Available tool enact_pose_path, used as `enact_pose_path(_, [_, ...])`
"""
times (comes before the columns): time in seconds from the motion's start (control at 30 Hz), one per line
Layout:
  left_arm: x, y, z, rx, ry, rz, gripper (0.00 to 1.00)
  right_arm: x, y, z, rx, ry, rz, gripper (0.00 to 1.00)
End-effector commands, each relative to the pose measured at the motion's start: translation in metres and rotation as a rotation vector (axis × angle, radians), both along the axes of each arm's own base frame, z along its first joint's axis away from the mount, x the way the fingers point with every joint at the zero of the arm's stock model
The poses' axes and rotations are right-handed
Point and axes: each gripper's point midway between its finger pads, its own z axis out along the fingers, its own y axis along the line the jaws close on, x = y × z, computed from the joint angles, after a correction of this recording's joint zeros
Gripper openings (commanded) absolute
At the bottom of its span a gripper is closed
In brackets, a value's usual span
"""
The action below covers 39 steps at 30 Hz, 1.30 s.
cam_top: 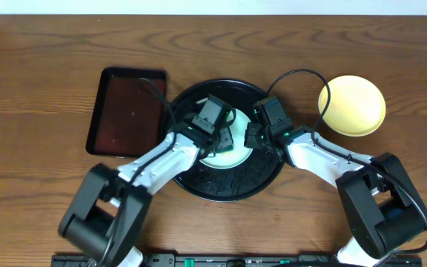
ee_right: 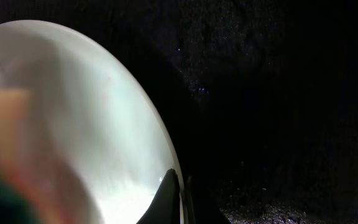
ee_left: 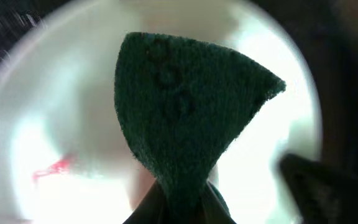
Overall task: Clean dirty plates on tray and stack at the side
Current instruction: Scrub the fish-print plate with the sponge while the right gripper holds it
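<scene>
mint-white plate (ee_left: 272, 143): glossy, inside tray (cam_top: 232, 185), red smear (ee_left: 53, 167) near edge | left gripper (ee_left: 182, 208): clamped on dark green scouring pad (ee_left: 185, 118) above tray | right gripper (ee_right: 178, 200): closed on that plate's rim, tray's right half | yellow plate (cam_top: 351, 105): outside tray, to its right

The tray (cam_top: 228, 187) looks glossy, plate (ee_left: 42, 124) smooth, table (cam_top: 50, 52) wooden — pad (ee_left: 185, 118) rough.
</scene>
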Motion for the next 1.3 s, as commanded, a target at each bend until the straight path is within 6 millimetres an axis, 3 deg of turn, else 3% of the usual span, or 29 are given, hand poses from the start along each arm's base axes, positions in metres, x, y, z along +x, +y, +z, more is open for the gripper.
enact_pose_path(0.0, [-0.011, 0.006, -0.026, 0.036, 0.077, 0.017, 0.07, -0.023, -0.021, -0.040, -0.093, 0.106, -0.030, 0.01])
enact_pose_path(0.17, [-0.012, 0.035, -0.035, 0.188, 0.066, 0.059, 0.08, -0.023, -0.021, -0.040, -0.094, 0.107, -0.030, 0.01])
enact_pose_path(0.47, [-0.005, 0.048, -0.034, 0.284, 0.026, -0.061, 0.08, -0.024, -0.021, -0.041, -0.095, 0.110, -0.030, 0.01])
enact_pose_path(0.87, [-0.004, 0.076, -0.037, 0.313, 0.073, -0.014, 0.08, -0.025, -0.022, -0.041, -0.098, 0.113, -0.029, 0.01])
enact_pose_path(1.27, [0.009, 0.125, -0.028, 0.508, 0.015, 0.096, 0.08, -0.025, -0.022, -0.041, -0.100, 0.116, -0.029, 0.01])
